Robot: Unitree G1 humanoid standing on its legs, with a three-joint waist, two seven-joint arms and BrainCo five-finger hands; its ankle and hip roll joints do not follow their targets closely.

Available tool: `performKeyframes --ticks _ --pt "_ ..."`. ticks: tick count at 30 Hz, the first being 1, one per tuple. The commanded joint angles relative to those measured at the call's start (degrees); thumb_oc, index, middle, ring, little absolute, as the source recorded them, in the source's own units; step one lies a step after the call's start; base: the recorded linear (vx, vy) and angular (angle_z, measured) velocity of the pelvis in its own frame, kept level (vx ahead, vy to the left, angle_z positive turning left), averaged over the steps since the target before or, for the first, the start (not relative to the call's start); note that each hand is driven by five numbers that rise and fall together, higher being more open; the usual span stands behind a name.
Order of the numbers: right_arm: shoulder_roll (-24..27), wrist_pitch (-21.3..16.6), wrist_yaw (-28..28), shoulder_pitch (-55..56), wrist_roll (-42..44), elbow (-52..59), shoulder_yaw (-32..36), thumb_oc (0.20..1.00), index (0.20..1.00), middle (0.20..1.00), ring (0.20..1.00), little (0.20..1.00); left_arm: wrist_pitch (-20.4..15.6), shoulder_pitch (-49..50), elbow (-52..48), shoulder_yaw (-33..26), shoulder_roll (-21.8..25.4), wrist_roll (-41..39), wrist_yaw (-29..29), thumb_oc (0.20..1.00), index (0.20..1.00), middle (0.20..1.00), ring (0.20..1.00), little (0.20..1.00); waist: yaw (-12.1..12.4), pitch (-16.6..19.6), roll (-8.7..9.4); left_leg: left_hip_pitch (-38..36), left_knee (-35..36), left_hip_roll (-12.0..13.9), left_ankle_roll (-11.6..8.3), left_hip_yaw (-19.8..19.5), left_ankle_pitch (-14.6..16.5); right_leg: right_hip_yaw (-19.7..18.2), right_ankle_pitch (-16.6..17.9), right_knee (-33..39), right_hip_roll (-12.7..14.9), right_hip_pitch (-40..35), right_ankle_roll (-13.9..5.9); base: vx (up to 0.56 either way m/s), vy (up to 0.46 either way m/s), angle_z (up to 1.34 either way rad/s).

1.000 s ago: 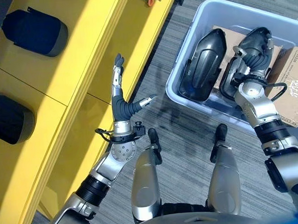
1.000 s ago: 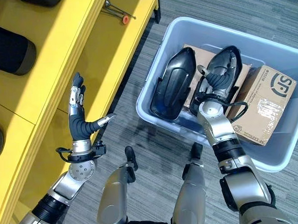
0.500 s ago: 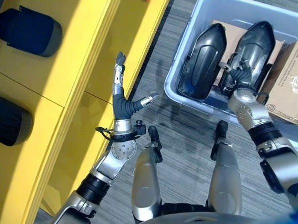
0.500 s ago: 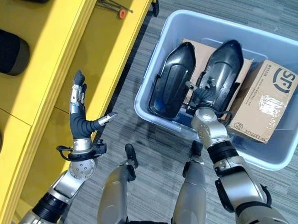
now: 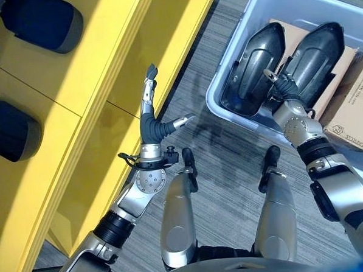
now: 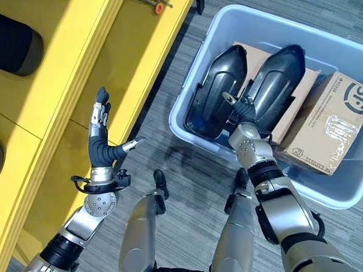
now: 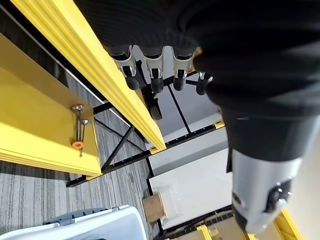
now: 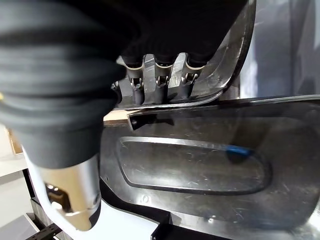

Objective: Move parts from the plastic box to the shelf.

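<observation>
Since a second ago your right hand has moved from the top of the right black part down into the gap between the two black parts, low near the near wall of the plastic box. The left black part and the right one both stand in the box, leaning side by side with their pointed ends away from you. From the head views you see the hand between the two shells, its dark cover touching them. In the right wrist view the fingers are straight and their tips lie against the edge of one black shell, but you cannot tell if they really hold it or only rest on it. Behind the parts a flat brown cardboard sheet lies in the box, and a cardboard carton with tape on it sits just beside the right part, also inside the box. The box stands on grey carpet, near the yellow shelf. Your left hand is raised beside the shelf edge with the fingers straight and the thumb spread out, holding nothing. On the shelf you see two dark rounded parts already lying, well apart from the box, and a small tool with an orange ring near the far end.
</observation>
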State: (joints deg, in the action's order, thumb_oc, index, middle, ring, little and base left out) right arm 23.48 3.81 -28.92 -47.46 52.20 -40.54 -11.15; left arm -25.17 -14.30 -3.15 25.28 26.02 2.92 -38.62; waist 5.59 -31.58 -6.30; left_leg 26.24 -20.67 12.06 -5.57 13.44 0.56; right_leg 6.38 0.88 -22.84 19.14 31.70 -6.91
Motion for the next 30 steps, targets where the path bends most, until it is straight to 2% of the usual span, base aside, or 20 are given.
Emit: performKeyframes --ticks 1,5,7,8,10,11,13,15,16,19,23,30 --pt "-0.61 -4.45 0.2 -4.4 -5.67 1.45 0.06 1.0 1.0 1.0 1.0 1.0 -1.85 1.08 -6.73 0.76 1.27 -0.7 -0.06 1.0 1.0 1.0 1.0 1.0 1.64 1.78 -1.28 2.05 -0.51 -1.25 1.36 -1.34 0.54 5.01 -3.68 -7.8 1.88 -0.39 0.35 0.0 0.0 0.0" --pt "1.33 -8.92 -8.2 -5.17 -22.57 2.43 0.0 1.0 1.0 1.0 1.0 1.0 -2.63 1.81 -6.83 1.16 1.25 -0.77 -0.23 1.0 1.0 1.0 1.0 1.0 1.45 1.78 -1.7 1.56 -0.15 -1.41 1.22 -1.32 0.38 4.82 -3.62 -7.45 1.78 -0.77 0.22 0.0 0.008 0.0" --pt "2.61 -8.05 -9.82 -5.73 -31.16 4.29 0.02 1.0 1.0 1.0 1.0 1.0 -2.56 1.83 -7.17 1.6 0.96 -0.91 -0.62 1.0 1.0 1.0 1.0 1.0 1.1 1.78 -2.15 0.89 0.48 -1.54 1.16 -1.02 0.16 4.75 -3.58 -7.07 1.74 -1.14 0.11 -0.05 0.043 -0.01" --pt "2.92 -7.07 -10.77 -6.57 -33.7 5.06 -0.2 1.0 1.0 1.0 1.0 1.0 -2.44 1.32 -7.31 1.52 0.8 -0.86 -0.82 1.0 1.0 1.0 1.0 1.0 1.02 1.78 -2.34 1.79 1.03 -1.32 1.7 -0.36 -1.14 5.23 -2.32 -6.41 1.65 -0.21 0.74 -0.08 0.032 -0.01" --pt "3.28 -6.24 -12.46 -6.46 -35.78 5.87 -0.68 1.0 1.0 1.0 1.0 1.0 -2.43 1.65 -7.29 2.12 0.71 -0.95 -1.02 1.0 1.0 1.0 1.0 1.0 0.89 1.78 -2.41 0.42 0.91 -1.47 1.04 -0.73 -0.09 4.72 -3.3 -6.64 1.8 -1.34 0.1 -0.01 0.018 -0.02" --pt "3.95 -6.72 -14.8 -6.84 -40.19 7.26 -1.29 1.0 1.0 1.0 1.0 1.0 -3.37 1.48 -6.8 2.55 0.43 -0.72 -1.51 1.0 1.0 1.0 1.0 1.0 0.57 1.78 -2.7 0.8 1.63 -1.15 1.53 0.1 -1.32 5.07 -2.1 -5.79 1.68 -0.73 0.69 -0.01 0.049 -0.04" --pt "4.42 -7.65 -17.0 -6.09 -44.46 10.06 -1.76 1.0 1.0 1.0 1.0 1.0 -3.65 1.59 -6.54 3.16 0.03 -0.12 -2.5 1.0 1.0 1.0 1.0 1.0 0.02 1.78 -2.83 0.17 1.89 -0.89 1.4 0.61 -1.41 4.92 -1.97 -5.52 1.85 -0.96 0.6 -0.03 0.079 -0.04" --pt "3.98 -9.68 -24.11 -2.4 -54.27 20.75 -2.32 1.0 1.0 1.0 1.0 1.0 -4.56 1.88 -5.61 4.13 -0.92 -0.05 -5.62 1.0 1.0 1.0 1.0 1.0 -1.65 1.78 -2.95 -1.53 2.56 -0.66 1.33 1.84 -1.31 4.26 -1.7 -4.77 1.89 -1.68 0.23 0.01 0.107 -0.1" --pt "3.6 -8.91 -25.31 -1.34 -54.82 23.15 -2.24 1.0 1.0 1.0 1.0 1.0 -5.06 1.83 -5.4 4.27 -1.11 -0.03 -6.41 1.0 1.0 1.0 1.0 1.0 -2.07 1.78 -2.95 -2.1 2.88 -0.76 1.32 2.08 -1.23 4.13 -1.66 -4.5 1.88 -1.99 0.14 0.01 0.082 -0.09" --pt "2.07 -10.59 -30.25 1.65 -57.87 26.1 -2.22 1.0 1.0 1.0 1.0 1.0 -5.96 1.97 -4.61 5.01 -2.13 0.35 -8.27 1.0 1.0 1.0 1.0 1.0 -3.21 1.78 -3.14 -3.92 3.79 -1.03 1.47 2.94 -1.04 3.73 -1.51 -3.52 1.86 -3.23 -0.08 0.02 0.048 -0.07" --pt "0.71 -10.25 -33.56 5.82 -55.84 28.5 -1.38 1.0 1.0 1.0 1.0 1.0 -6.56 2.35 -3.85 5.36 -2.48 1.75 -9.56 1.0 1.0 1.0 1.0 1.0 -4.46 1.78 -3.34 -6.08 4.6 -1.23 1.47 3.77 -0.88 3.45 -0.95 -2.05 2.17 -5.07 -0.3 0.03 0.036 -0.09" --pt "-1.2 -10.53 -34.3 11.2 -52.13 28.69 -0.28 1.0 1.0 1.0 1.0 1.0 -6.6 2.48 -2.12 5.68 -3.52 3.05 -12.17 1.0 1.0 1.0 1.0 1.0 -6.58 1.78 -3.36 -8.49 5.21 -1.15 1.61 5.14 -0.37 2.39 -0.04 0.1 2.43 -6.81 -0.68 0.05 0.039 -0.13"
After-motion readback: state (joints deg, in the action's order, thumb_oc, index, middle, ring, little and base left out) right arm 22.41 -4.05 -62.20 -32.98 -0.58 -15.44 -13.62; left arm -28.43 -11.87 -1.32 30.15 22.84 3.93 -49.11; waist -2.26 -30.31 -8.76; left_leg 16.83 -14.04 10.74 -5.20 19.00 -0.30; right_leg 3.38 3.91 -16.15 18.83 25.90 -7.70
